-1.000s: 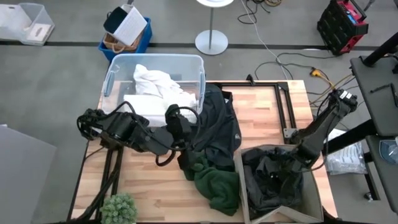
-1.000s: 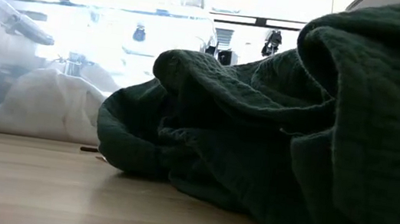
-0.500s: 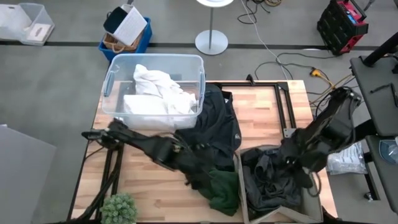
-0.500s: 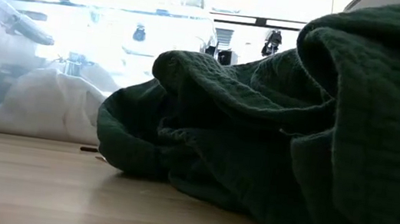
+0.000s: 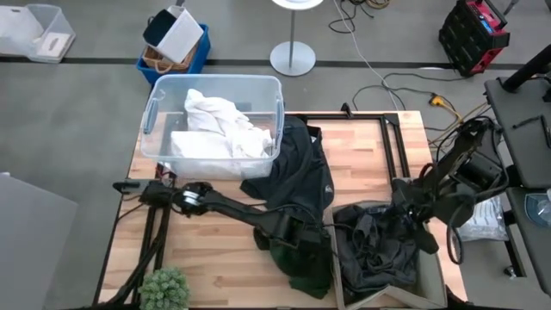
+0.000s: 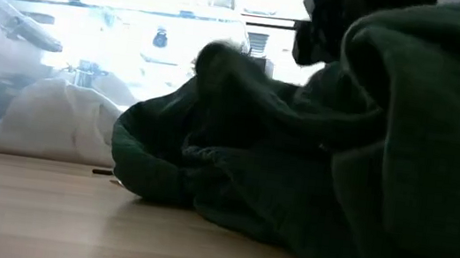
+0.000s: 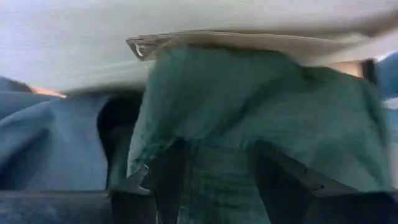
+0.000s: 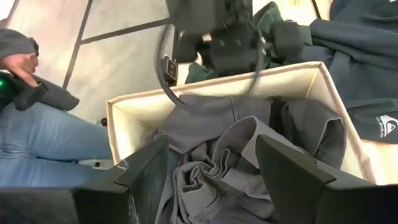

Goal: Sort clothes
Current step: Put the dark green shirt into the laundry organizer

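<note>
One dark green garment (image 7: 236, 112) lies between the left hand's (image 7: 214, 177) spread fingers.

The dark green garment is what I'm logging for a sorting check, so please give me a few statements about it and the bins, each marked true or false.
1. The left gripper is down at the dark green garment. True.
2. The clear plastic bin holds dark clothes. False: it holds white garments.
3. The right gripper is over the beige box of dark grey clothes. True.
4. The small plant sits inside the beige box. False: it stands at the table's corner.
</note>
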`<state>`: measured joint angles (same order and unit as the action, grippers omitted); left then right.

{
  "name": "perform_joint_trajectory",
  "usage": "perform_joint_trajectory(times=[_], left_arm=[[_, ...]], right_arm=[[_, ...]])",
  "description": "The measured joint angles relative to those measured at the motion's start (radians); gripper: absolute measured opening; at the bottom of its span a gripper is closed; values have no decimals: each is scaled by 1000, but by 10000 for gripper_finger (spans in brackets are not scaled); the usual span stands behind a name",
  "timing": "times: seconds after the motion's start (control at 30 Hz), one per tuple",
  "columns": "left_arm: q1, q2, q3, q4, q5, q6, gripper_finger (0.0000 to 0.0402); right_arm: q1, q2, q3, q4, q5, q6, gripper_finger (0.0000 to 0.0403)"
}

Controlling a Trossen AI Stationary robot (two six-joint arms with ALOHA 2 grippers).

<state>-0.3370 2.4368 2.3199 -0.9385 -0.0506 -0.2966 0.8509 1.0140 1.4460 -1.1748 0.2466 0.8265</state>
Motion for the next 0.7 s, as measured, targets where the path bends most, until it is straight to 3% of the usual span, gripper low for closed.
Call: perform_joint_trajectory(times=[0.23, 0.3, 0.43, 0.57, 0.7], left_arm=[[0, 25, -2, 79, -7, 10, 149], [2, 26, -9, 80, -7, 23, 118], [4, 25, -13, 36, 36, 37, 17], [-9, -3, 18, -73, 55, 34, 2], [-32, -117, 24, -124, 8, 29, 0]], right_arm=[[0, 41, 0, 0, 0, -34, 228], [0, 52, 0, 1, 0, -41, 230], [0, 65, 0, 1, 0, -48, 234], [0, 67, 0, 2, 0, -54, 234], [0, 61, 0, 6, 12, -68, 227]])
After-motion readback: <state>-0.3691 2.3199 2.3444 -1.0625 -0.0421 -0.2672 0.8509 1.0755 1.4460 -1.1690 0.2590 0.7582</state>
